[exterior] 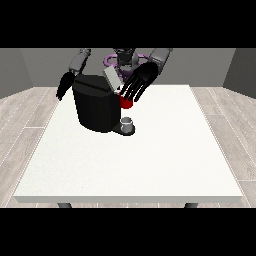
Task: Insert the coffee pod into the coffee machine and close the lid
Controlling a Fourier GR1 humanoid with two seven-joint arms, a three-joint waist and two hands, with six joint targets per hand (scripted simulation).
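The black coffee machine (pixel 96 107) stands on the far half of the table, left of centre. Its grey lid (pixel 112 79) is tilted up. A red thing at the machine (pixel 126 103) shows at its upper right side. The hand at the view's right (pixel 140 80) hangs just above that red thing with straight fingers spread, their tips pointing down at it. The hand at the view's left (pixel 64 86) hangs beside the machine's far left corner, fingers relaxed and holding nothing. A small grey thing (pixel 127 123) sits on the machine's low base at the front right.
The white table (pixel 125 165) stretches wide towards the camera in front of the machine. The robot's torso (pixel 124 59) stands behind the far edge. Wooden floor surrounds the table.
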